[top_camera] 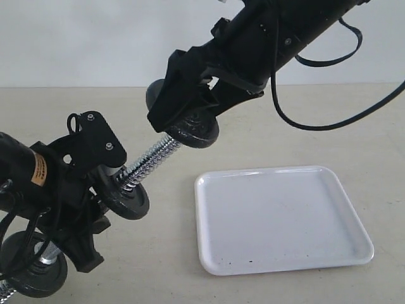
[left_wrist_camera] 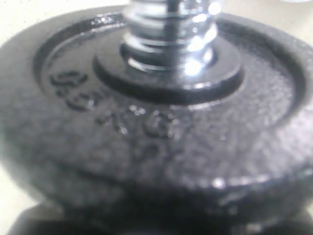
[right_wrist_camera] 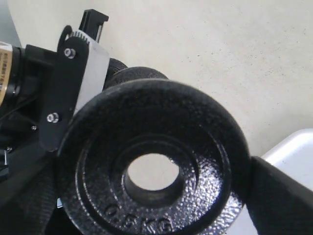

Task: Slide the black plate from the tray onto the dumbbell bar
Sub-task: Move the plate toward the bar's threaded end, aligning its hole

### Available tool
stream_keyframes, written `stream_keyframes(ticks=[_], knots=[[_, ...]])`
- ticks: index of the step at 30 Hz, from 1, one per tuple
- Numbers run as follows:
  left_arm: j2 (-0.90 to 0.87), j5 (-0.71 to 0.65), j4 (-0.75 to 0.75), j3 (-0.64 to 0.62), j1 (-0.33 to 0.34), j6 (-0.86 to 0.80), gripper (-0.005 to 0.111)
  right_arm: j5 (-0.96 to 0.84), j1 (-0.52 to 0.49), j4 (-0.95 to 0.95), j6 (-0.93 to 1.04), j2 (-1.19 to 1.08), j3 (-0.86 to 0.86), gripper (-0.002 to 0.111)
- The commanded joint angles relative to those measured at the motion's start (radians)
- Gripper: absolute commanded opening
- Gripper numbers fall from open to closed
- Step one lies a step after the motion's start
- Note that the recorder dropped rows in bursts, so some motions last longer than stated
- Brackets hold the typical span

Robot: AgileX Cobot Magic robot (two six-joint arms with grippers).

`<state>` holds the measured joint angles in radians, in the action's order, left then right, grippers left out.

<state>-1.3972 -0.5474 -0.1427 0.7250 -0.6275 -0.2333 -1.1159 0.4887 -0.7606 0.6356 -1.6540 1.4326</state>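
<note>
Plate (top_camera: 195,133): round, black cast iron, pebbly skin, raised rim, centre hole. Off tray, up in air at upper tip of bar (top_camera: 152,158). Pinched edge to edge by right gripper (top_camera: 188,120), jaws set wide across rim. Textured black finger (right_wrist_camera: 279,203) pressed on plate edge in right wrist view. Raised "0.5KG" lettering below hole. Pale table visible through hole, so cannot tell whether bar tip sits inside.

Bar slim, chrome, spiral-threaded, tilted up from lower left toward plate. Clamped by left gripper (top_camera: 85,218) between two more black discs. Near disc (top_camera: 125,199) sits just below bare stretch of thread. Far disc (top_camera: 31,271) sits at low end by frame corner. Left wrist view filled by near disc (left_wrist_camera: 146,127): same grainy iron, blurred lettering, shiny thread (left_wrist_camera: 171,24) rising from hub.

Tray (top_camera: 285,218) white, glossy, rectangular, rounded corners, low rim, few dark specks near front edge. Lies flat on beige matte table (top_camera: 177,278), right of bar and below plate in exterior view; one white corner (right_wrist_camera: 293,152) shows in right wrist view.

Black cable (top_camera: 316,126) loops from right arm above table behind tray. Bulk of right arm covers upper part of plate in exterior view. Black bracket with screws (right_wrist_camera: 61,88) on left arm sits close behind plate in right wrist view.
</note>
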Motion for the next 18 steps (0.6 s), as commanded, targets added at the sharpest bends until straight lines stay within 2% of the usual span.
stream_keyframes(ticks=[1,18], knots=[[0.034,0.125,-0.003,0.029,-0.001,-0.008,0.004,0.026,-0.003,-0.038,-0.002,-0.02,0.015,0.0],[0.034,0.13,0.015,0.029,-0.001,-0.008,0.004,0.036,-0.003,-0.041,-0.004,-0.08,0.015,0.0]])
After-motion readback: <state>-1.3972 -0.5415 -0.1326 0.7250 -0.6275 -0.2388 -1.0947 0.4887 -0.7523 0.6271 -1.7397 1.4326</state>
